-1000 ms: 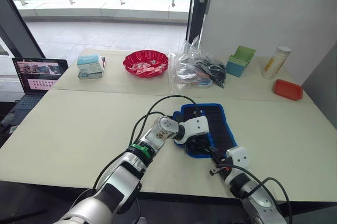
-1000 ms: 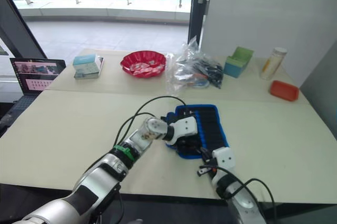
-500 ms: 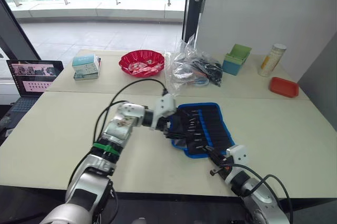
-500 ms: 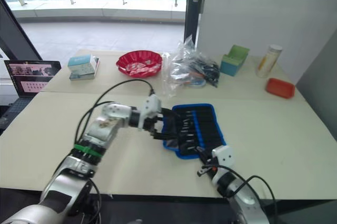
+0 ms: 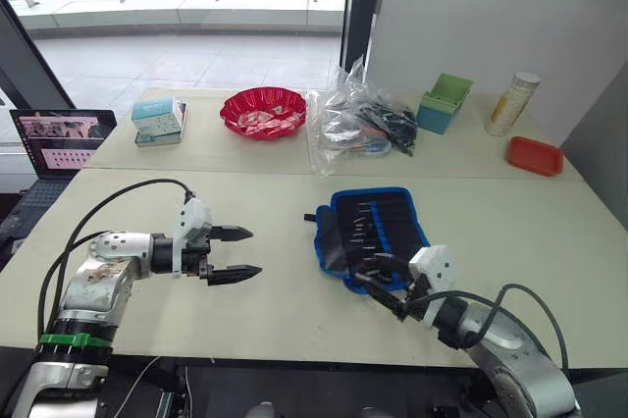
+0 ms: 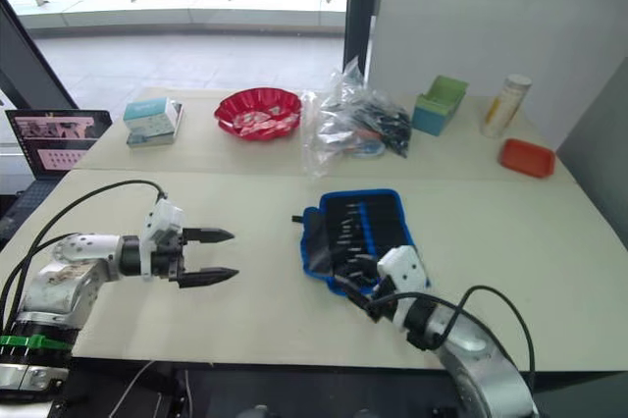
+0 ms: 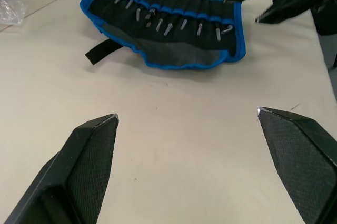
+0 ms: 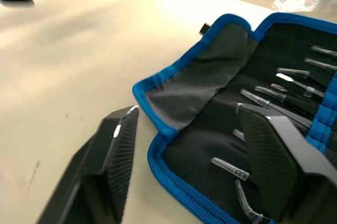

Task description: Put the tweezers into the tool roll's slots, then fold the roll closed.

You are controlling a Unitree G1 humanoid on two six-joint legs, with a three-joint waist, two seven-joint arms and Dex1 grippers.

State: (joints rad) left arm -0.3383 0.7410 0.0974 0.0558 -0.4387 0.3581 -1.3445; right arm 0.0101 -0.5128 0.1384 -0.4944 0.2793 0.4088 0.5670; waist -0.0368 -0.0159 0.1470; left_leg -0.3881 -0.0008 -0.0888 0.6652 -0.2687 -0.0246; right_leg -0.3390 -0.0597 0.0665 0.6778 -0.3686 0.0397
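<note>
The right end effector [image 5: 385,292], fingers apart, straddles the tool roll [image 5: 378,232]'s near corner at lower centre; the left end effector [image 5: 234,253], also spread, hangs well left.

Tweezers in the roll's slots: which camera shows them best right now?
The left wrist view: the whole tool roll lies open in it, with the tweezers lined up in a row. The right wrist view shows many tips close up, partly behind a finger. In the head views they are tiny pale flecks.

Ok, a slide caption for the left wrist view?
Open left hand faces the unfolded tool roll, tweezers already slotted.
</note>
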